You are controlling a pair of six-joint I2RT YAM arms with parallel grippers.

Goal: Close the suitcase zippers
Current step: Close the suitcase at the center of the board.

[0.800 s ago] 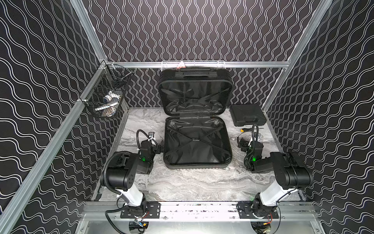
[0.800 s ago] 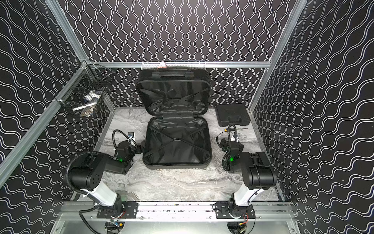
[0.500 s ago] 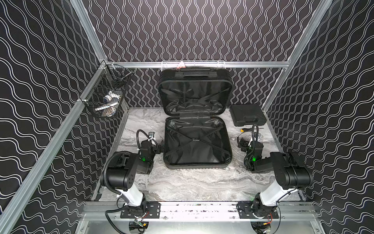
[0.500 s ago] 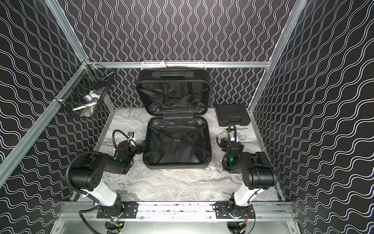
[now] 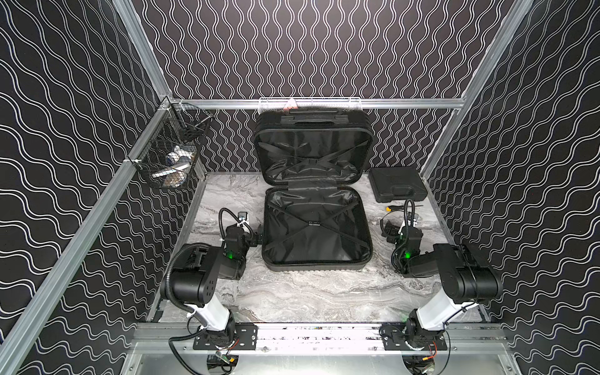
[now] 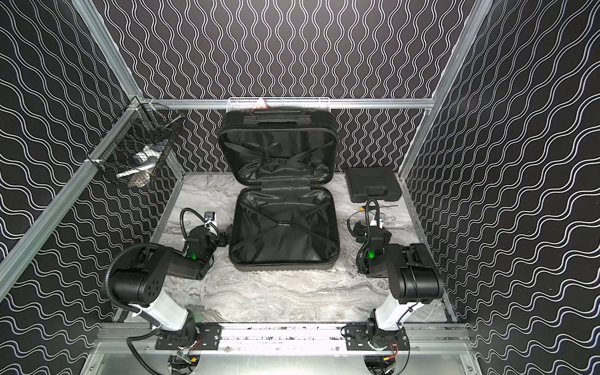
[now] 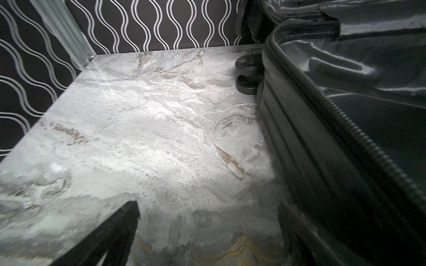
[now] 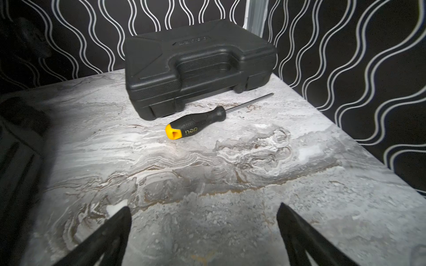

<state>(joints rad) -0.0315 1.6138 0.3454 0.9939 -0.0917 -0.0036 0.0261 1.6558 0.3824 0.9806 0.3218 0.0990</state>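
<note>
nothing has moved: suitcase (image 5: 316,267) lies open, straps crossing its lining; wire basket (image 5: 152,172) holds pale clutter; left gripper (image 7: 208,207) and right gripper (image 8: 204,208) gape wide.

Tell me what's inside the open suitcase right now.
Both halves of the suitcase show only black fabric lining and crossed straps buckled at the centre; no loose items. Anything beneath the lining is covered, so I cannot tell.

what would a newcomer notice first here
The open suitcase fills the middle of the table, its lid standing up at the back. At the back right lie a tool case and, just in front of it, a yellow-capped screwdriver; a wire basket hangs back left.
</note>
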